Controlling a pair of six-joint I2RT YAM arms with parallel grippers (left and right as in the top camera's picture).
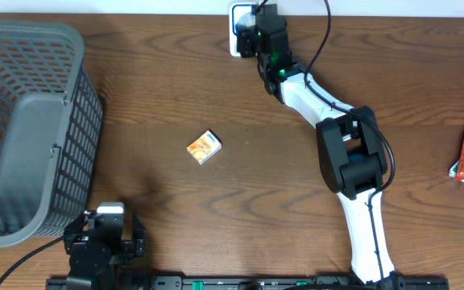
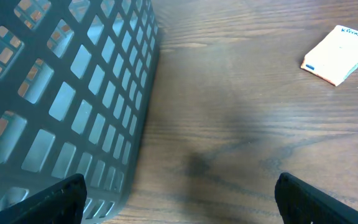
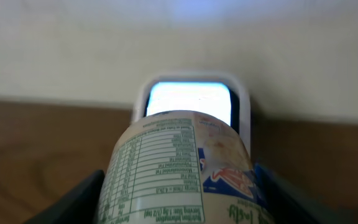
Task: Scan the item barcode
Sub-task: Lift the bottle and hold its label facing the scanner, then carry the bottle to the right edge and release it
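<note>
One tub (image 3: 179, 158), maybe yogurt, in right gripper (image 3: 180, 198); one scanner (image 3: 188, 99).

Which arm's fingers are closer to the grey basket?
Left. The left fingers sit right beside the basket, at its near corner; the right fingers are across the table, holding a container at the scanner.
</note>
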